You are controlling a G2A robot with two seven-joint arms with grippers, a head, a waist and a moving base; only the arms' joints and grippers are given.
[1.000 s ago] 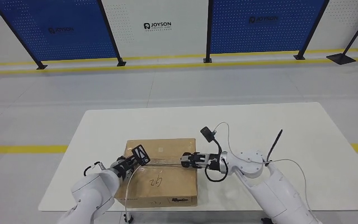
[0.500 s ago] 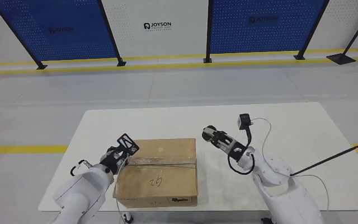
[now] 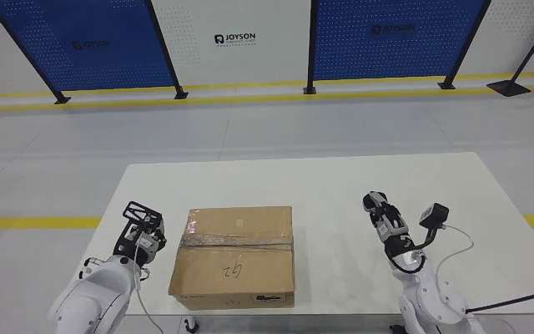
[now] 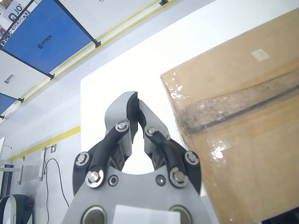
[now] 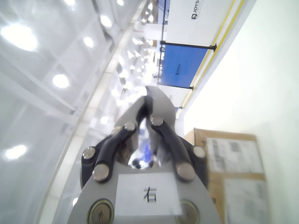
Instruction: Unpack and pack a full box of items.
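The brown cardboard box [image 3: 234, 250] lies flat on the white table [image 3: 334, 179], its flaps down and a strip of clear tape [image 4: 233, 108] along the seam. My left gripper [image 3: 142, 219] hovers just off the box's left side, clear of it; its fingers [image 4: 136, 108] are shut with nothing between them. My right gripper [image 3: 371, 202] is well to the right of the box, over bare table and tilted upward. Its fingers [image 5: 147, 108] are shut, and something shiny and blurred that I cannot identify shows between them. The box [image 5: 233, 159], with white labels on its side, appears behind that gripper.
Cables trail from both wrists, one across the table's right part [image 3: 455, 242]. Blue and white partition panels [image 3: 242, 37] stand beyond the table's far edge. Bare tabletop lies on all sides of the box.
Both grippers have drawn back from the box's tape seam: the left one out past the box's left edge, the right one far to the right and tilted up. The box has not moved.
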